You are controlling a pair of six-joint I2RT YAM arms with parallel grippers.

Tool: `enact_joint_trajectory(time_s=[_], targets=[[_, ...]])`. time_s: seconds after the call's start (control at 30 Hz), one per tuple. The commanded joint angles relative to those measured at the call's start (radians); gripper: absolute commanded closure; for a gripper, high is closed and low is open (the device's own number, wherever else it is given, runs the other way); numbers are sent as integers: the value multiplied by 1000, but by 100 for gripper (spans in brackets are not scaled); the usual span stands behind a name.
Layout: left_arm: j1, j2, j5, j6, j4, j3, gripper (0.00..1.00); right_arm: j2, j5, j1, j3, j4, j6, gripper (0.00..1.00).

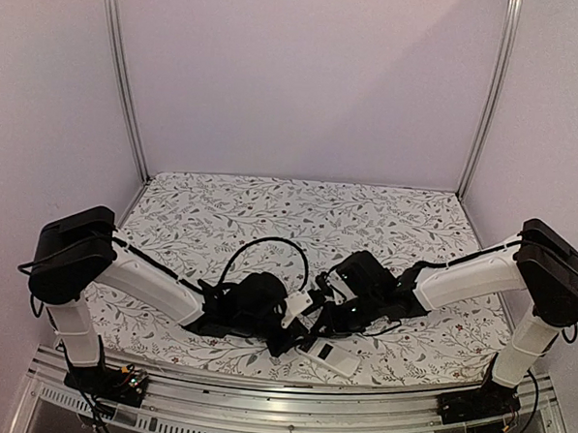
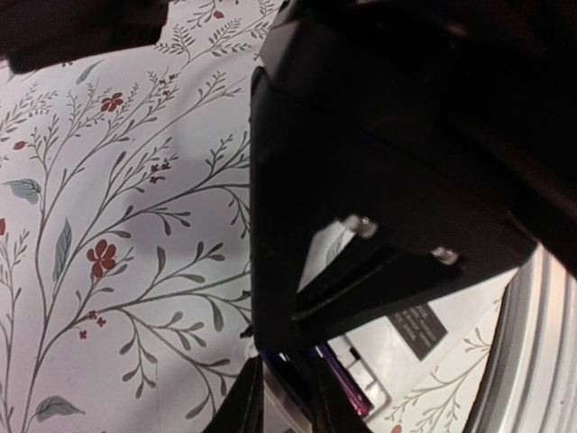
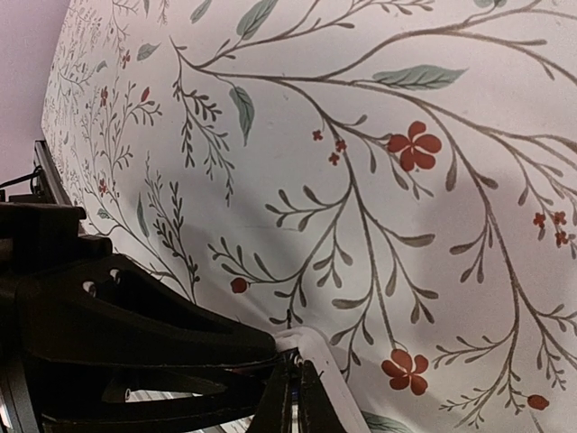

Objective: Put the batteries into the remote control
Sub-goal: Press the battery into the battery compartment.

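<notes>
Backdrop: plain lilac walls and metal posts closed in a floral counter (image 1: 221, 213); both arms met low in the centre of the overhead frame.
Remote position: the remote control (image 1: 340, 361) lay flat on the counter at bottom centre of that frame, near the front rail (image 1: 288, 410).
Left end effector: the left end effector (image 2: 288, 410) showed only at the bottom edge of its own view, and I could not tell whether it was pinching anything or merely narrowed.
Battery: a thin dark rod with a purple sheen, which I took for one battery (image 2: 345, 383), sat right at those tips over the remote. I did not find the other.
Right end effector: the right end effector (image 3: 290, 406) had its fingers pressed together at bottom centre of its view, tips at a white corner of the remote. I could not see whether anything was nipped between them.
Risk, collision: the two wrists were crowded together, each showing in the other's camera, so any sideways correction could have knocked them together.
Risk, seating: with my view of the bay mostly blocked, the battery might have gone in tilted and popped out.
Risk, sliding: a hard downward push could have skated the light remote toward the rail.
Remote look: small, white and flat. A dark label (image 2: 419, 329) sat on the side facing up, with ridged moulding beside the rod.
</notes>
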Motion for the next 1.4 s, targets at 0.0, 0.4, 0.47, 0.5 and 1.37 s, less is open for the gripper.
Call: enact_joint_trajectory(time_s=[0.0,0.4,0.47,0.5,1.37], targets=[[4,20,14,-9,-24,11,83,8,-1,11,-16,-31,7,96],[-15,25,30,-28,-39,1,88,-94,71,8,15,-90,50,87],[-16,24,30,-28,-38,2,88,-111,84,8,10,-105,65,87],[-16,24,30,-29,-38,3,88,-120,87,8,6,-109,74,86],[-22,26,0,-12,-66,22,88,-318,538,323,-281,75,-174,24]])
